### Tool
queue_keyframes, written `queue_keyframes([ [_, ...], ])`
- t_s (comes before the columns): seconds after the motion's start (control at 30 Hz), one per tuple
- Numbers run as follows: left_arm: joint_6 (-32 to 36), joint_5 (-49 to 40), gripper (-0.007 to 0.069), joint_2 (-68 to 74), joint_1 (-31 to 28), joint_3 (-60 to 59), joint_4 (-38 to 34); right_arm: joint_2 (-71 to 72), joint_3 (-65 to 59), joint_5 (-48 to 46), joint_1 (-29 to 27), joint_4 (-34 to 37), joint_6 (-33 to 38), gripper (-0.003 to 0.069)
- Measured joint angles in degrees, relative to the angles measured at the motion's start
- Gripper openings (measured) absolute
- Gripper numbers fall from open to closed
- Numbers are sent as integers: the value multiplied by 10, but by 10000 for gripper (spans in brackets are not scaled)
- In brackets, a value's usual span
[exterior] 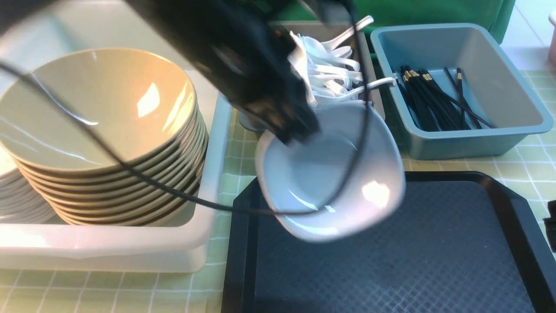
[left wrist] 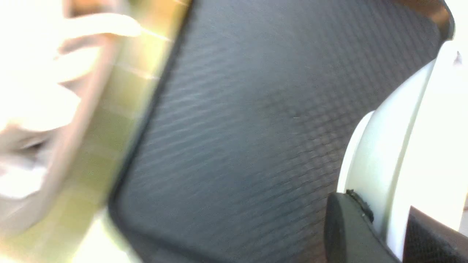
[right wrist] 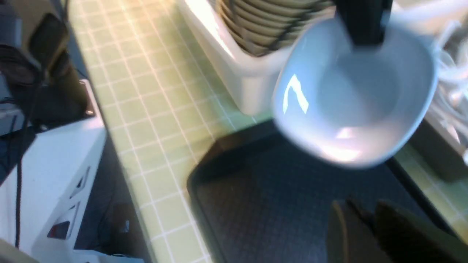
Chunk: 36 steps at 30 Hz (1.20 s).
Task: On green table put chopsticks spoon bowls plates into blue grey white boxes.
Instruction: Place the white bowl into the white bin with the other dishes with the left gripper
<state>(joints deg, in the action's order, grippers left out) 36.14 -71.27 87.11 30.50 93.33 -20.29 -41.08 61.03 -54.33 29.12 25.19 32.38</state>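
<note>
Left arm is reaching in from the upper left of the front view, slanting down and forward toward the middle of the scene, wrist pitched low. The left gripper (exterior: pixel 295 132) is pinching the far rim of a small white plate (exterior: pixel 330 182); the left wrist view is showing that rim wedged between the two black fingers (left wrist: pixel 347 226), jaws closed tight on it. The plate is hanging clear in the air, tilted with its hollow facing the camera, over the far left corner of the black tray (exterior: pixel 434 261) and just right of the white tub (exterior: pixel 130 252). Both plate and arm are smearing with blur. A black cable (exterior: pixel 130 171) is drooping from the arm across the front of the tub and the plate. Inside the tub a tall stack of tan bowls (exterior: pixel 100 113) is sitting, with stacked plates (exterior: pixel 17 200) showing at its left side. Behind the lifted plate the grey bin (exterior: pixel 248 123) is holding a heap of white spoons (exterior: pixel 330 65). To its right the blue bin (exterior: pixel 512 87) is holding the black chopsticks (exterior: pixel 434 102), lying lengthwise along its left half. All of this is resting on the green table (exterior: pixel 534 161). The right gripper (right wrist: pixel 367 219) is hovering high, well apart from the plate; its fingers are showing only as dark shapes, and I cannot tell whether they are parted or closed.
</note>
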Motion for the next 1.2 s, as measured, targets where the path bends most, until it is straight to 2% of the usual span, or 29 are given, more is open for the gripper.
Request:
queue_keyframes([
  [0.17,-210,-10,15,-107,-86,0,-12,-22,0,5,0,52,102,110],
  [0.3,-302,-5,15,-167,-170,-15,-13,-73,0,19,0,124,174,113],
  [0.37,-327,-2,15,-194,-244,-31,-5,-110,0,26,0,164,209,117],
  [0.4,-331,-2,15,-196,-251,-34,-2,-113,0,27,0,167,211,117],
  [0.43,-340,-2,15,-204,-328,-48,6,-143,0,35,0,192,227,119],
  [0.53,-343,11,15,-203,-462,-85,-7,-179,0,53,0,214,235,121],
  [0.57,-343,16,15,-202,-481,-96,-16,-189,0,58,0,218,235,122],
  [0.63,-343,63,15,-195,-594,-139,-73,-208,-1,71,0,231,236,124],
  [0.77,-334,130,15,-183,-731,-203,-190,-228,-3,74,0,258,237,129],
  [0.87,-326,181,15,-164,-774,-240,-212,-230,-4,74,0,263,239,130],
  [1.2,-324,272,15,-91,-780,-348,-213,-230,-4,51,0,267,236,131],
])
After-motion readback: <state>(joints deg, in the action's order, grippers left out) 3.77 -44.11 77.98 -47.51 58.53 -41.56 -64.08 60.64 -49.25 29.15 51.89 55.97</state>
